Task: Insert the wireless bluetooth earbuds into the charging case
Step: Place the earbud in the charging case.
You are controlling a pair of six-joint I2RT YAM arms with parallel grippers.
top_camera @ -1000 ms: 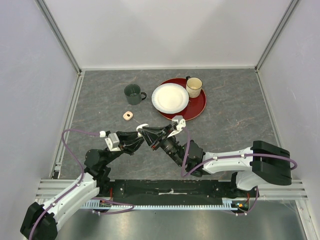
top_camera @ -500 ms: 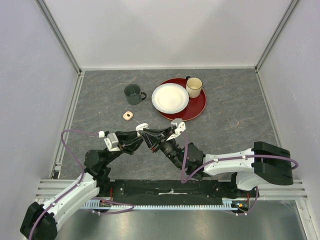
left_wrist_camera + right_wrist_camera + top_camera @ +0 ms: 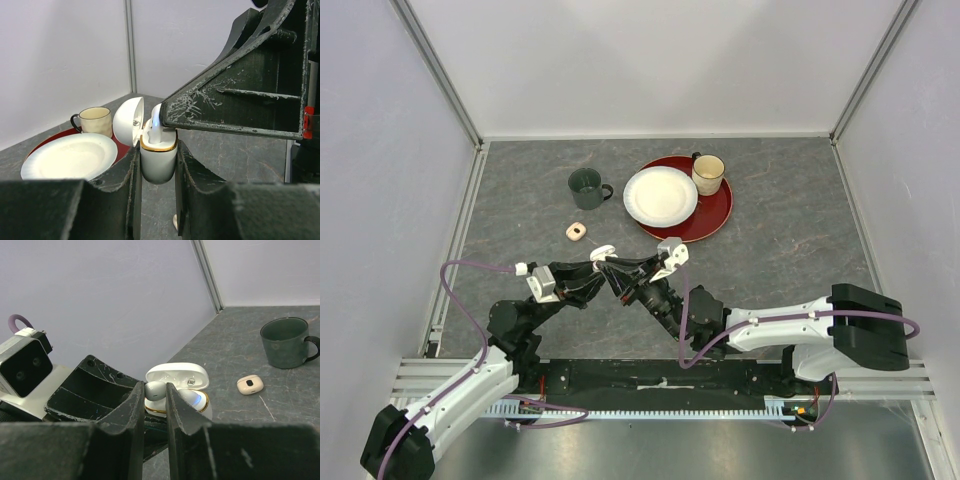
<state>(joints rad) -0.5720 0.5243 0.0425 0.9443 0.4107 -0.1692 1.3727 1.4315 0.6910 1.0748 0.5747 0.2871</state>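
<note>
Barely anything has moved over the last second. Seen from above, the two arms have drifted together a touch toward the left, and the left end effector point(image 3: 601, 262) and right end effector point(image 3: 620, 268) are still nose to nose above the bench point(image 3: 790, 230). I read that as fine lining-up rather than progress; the seating push looks yet to come.

From overhead the work itself is too small to make out. The left wrist view fills that in. The left end effector is clenched on the white case point(image 3: 158, 162), held upright with its lid point(image 3: 128, 121) swung open to the left. A white earbud point(image 3: 156, 125) stands in its mouth, with its top above the gold rim. The plate point(image 3: 65, 157) and cream mug point(image 3: 95, 120) sit behind.

The right wrist view gives the other side. The right end effector is pinched on that earbud, right over the case. Only here do I see a blue glow on the case body. This view also shows a green mug point(image 3: 285, 342) and a small peach piece point(image 3: 250, 384) lying on the bench beyond, well apart from the case.
</note>
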